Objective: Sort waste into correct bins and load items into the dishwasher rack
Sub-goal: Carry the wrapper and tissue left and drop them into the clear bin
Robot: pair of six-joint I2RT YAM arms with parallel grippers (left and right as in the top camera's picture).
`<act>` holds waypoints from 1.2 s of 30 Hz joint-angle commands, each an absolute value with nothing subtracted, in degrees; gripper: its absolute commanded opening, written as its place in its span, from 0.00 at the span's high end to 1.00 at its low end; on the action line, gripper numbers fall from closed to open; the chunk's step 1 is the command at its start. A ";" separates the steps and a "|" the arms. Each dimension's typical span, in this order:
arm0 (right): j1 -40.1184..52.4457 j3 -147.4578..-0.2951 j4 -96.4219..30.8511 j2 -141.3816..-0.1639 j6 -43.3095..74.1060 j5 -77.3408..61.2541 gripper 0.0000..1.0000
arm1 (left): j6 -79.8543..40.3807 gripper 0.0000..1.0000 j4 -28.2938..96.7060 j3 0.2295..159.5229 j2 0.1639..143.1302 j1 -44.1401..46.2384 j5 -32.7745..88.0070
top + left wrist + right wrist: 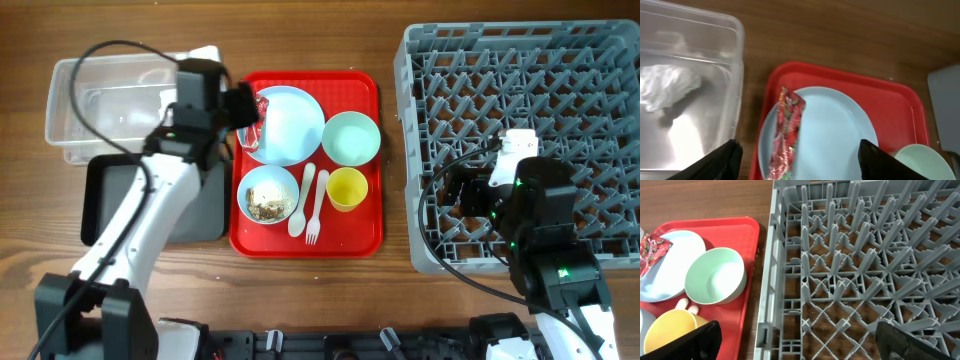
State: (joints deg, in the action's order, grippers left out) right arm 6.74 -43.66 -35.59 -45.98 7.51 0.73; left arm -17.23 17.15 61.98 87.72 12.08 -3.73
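**A:** The left hand point(250, 108), seen from above: where is it?

**B:** Over the left rim of the pale blue plate point(292, 125), right by the red-and-white wrapper point(256, 132) lying there. From this height I cannot tell how its fingers stand. The right hand point(452, 190) hangs over the grey rack point(560, 70).

**A:** And the rest?

**B:** On the red serving tray point(360, 235) sit the mint bowl point(351, 137), the yellow cup point(347, 188) and a blue bowl point(268, 194) with brown scraps point(266, 204). The spoon point(303, 198) and fork point(317, 207) lie side by side. The clear tub point(100, 105) and black tray point(205, 210) sit on the worktop point(395, 290) to the tray's left.

**A:** The left wrist camera?

**B:** Its fingers point(722, 160) are spread wide with nothing between them. The wrapper lies below on the plate's left edge. A crumpled tissue point(667, 87) is inside the clear tub.

**A:** The right wrist camera?

**B:** That hand is spread too, and empty, above the rack's pegs near its left wall. The mint bowl, yellow cup and plate show beside it on the red tray.
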 commanded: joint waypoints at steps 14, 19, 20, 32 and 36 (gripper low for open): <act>6.66 -44.73 -35.46 -46.04 7.53 1.48 0.00 | -16.78 0.25 12.99 61.56 105.19 14.04 -6.46; 6.68 -44.73 -35.46 -46.04 7.51 1.48 0.00 | -16.78 0.25 12.12 61.56 106.17 14.11 -4.54; 6.68 -44.73 -35.46 -46.04 7.51 1.48 0.00 | -16.78 0.25 12.12 61.56 106.45 14.20 -4.56; 6.66 -44.73 -35.46 -46.04 7.51 1.48 0.00 | -16.78 0.35 10.04 61.34 108.99 16.40 -4.56; 6.68 -44.73 -35.46 -46.04 7.51 1.48 0.00 | -16.80 0.43 10.04 61.34 110.69 16.40 -4.58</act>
State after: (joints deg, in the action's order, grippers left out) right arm 6.74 -43.66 -35.59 -45.98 7.51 0.73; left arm -17.06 10.20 61.93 108.51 16.29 -4.64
